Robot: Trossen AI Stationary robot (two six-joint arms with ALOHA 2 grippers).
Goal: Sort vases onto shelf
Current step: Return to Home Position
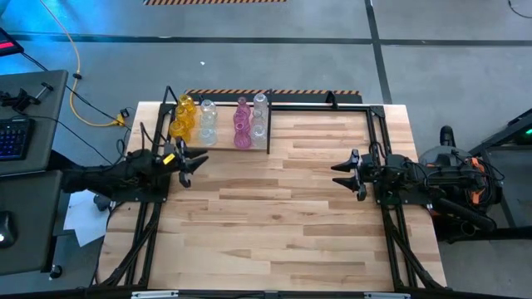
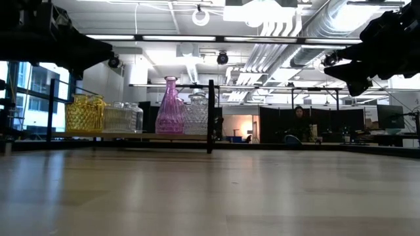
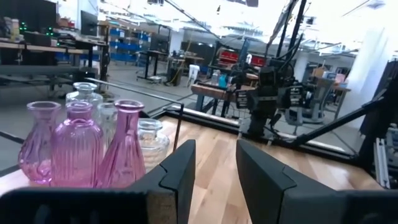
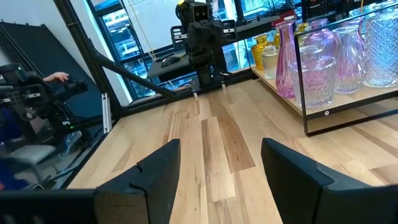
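We see the vases (image 1: pixel 220 120) on the shelf (image 1: pixel 268 133) at the worktop's (image 1: pixel 291 224) 11 o'clock. Left tool (image 1: pixel 198 166) and right tool (image 1: pixel 337 174) gape, empty; swinging wide, the nearby left could topple glass.

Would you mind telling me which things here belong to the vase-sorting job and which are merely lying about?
Job: yellow vases, clear vases, pink vases, shelf; left gripper beside the shelf, right gripper at the right of the table, both open.
Lying about: yellow cable, keyboard, papers, off the table.
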